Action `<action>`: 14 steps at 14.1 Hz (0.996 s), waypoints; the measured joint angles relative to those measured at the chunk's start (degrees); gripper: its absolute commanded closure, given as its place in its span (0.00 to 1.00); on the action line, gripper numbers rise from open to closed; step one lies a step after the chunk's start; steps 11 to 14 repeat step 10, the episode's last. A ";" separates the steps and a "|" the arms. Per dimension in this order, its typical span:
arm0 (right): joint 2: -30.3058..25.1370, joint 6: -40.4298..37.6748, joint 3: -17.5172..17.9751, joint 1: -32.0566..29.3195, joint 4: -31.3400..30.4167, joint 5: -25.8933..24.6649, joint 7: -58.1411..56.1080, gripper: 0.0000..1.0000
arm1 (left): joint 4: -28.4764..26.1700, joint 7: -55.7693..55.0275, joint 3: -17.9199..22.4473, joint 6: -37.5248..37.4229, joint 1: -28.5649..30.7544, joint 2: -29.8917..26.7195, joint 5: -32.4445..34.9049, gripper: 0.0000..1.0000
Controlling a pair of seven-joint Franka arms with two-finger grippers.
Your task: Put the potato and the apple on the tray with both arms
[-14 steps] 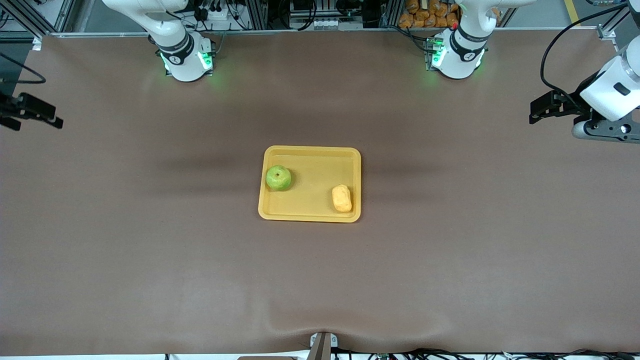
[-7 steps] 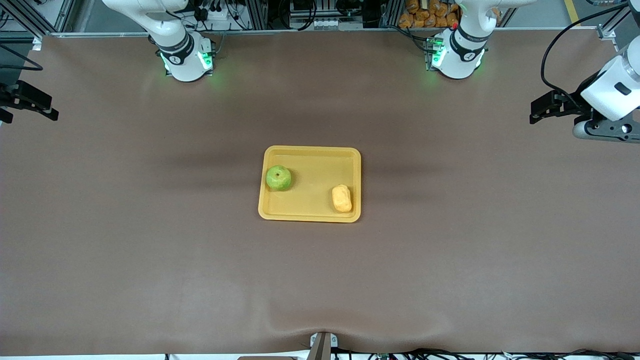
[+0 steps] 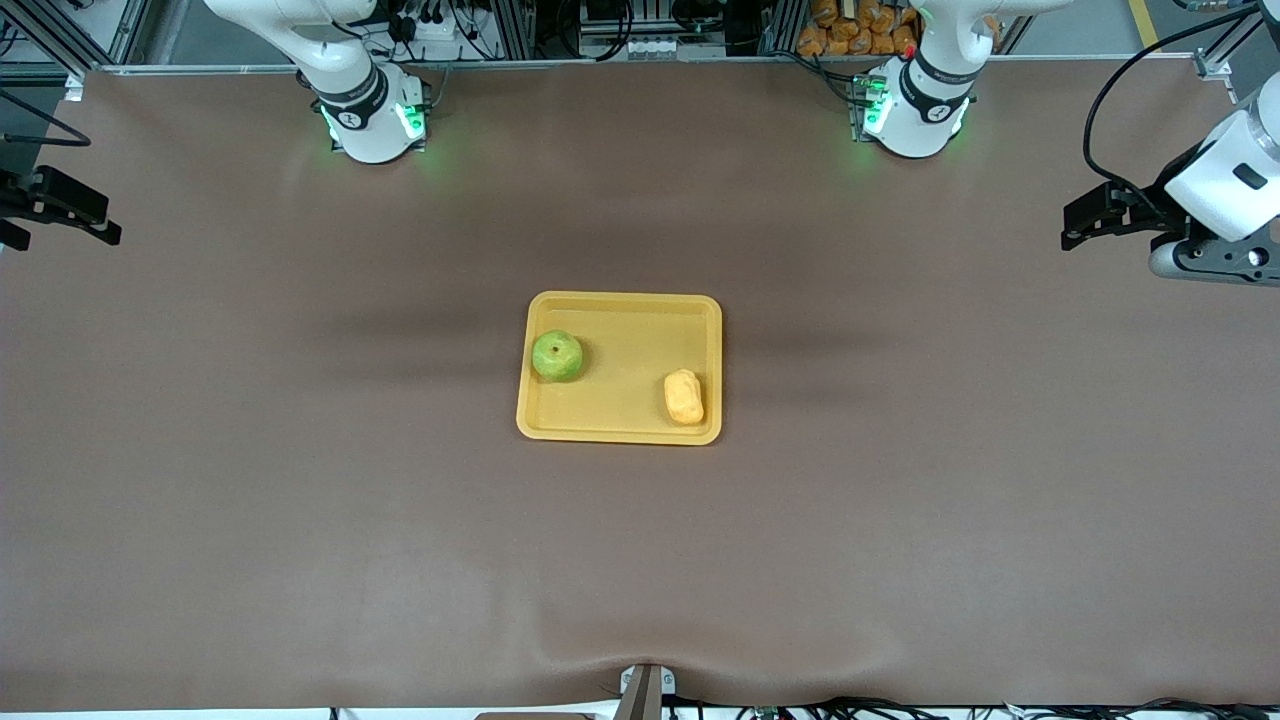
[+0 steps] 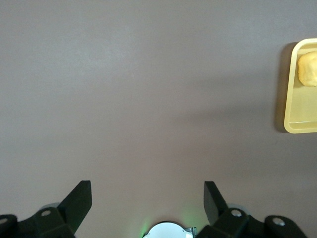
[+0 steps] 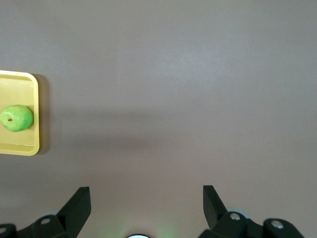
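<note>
With the apple (image 3: 557,356) and potato (image 3: 684,396) on the tray (image 3: 620,308), the right gripper (image 3: 62,205) has drifted outward, the left gripper (image 3: 1095,212) barely shifts; both spread empty, task looks finished.

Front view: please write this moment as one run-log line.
green round apple, yellow oblong potato: in yellow plastic tray | left pincer, right pincer: open, empty

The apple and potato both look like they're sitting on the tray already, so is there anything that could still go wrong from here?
Little, probably. The apple is round and rests close to the tray's rim at the right arm's end, so a jolt to the table might roll it against or over that low edge. The potato also lies near the rim. Both the left gripper and the right gripper hang open over the table's ends, so contact seems unlikely.
</note>
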 measured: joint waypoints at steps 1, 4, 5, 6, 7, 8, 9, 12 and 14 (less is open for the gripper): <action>0.00 -0.02 0.11 0.12 0.16 0.00 0.00 0.00 | 0.00 0.00 0.00 0.09 0.03 0.00 0.00 0.00; 0.00 -0.03 0.23 0.65 0.58 0.00 0.01 0.00 | 0.00 0.00 0.04 0.16 0.10 0.00 0.00 0.00; 0.00 -0.05 0.24 0.75 0.77 0.00 0.05 0.00 | 0.00 0.00 0.04 0.16 0.11 0.00 0.00 0.00; -0.01 -0.15 0.20 0.75 0.90 0.00 0.16 0.00 | 0.00 0.00 0.05 0.16 0.11 0.00 0.00 0.00; -0.01 -0.53 0.12 0.75 0.98 0.00 0.23 0.00 | 0.00 0.00 0.05 0.16 0.11 0.00 0.00 0.00; -0.01 -1.01 0.09 0.74 1.03 0.00 0.24 0.00 | 0.00 0.00 0.05 0.16 0.11 0.00 0.00 0.00; -0.01 -1.26 0.10 0.75 1.10 0.00 0.24 0.00 | 0.00 0.00 0.05 0.16 0.12 0.01 0.00 0.00; -0.02 -1.47 0.07 0.75 1.19 0.00 0.24 0.00 | 0.00 0.00 0.06 0.16 0.13 0.01 0.00 0.00; -0.02 -1.47 0.07 0.75 1.19 0.00 0.24 0.00 | 0.00 0.00 0.06 0.16 0.13 0.01 0.00 0.00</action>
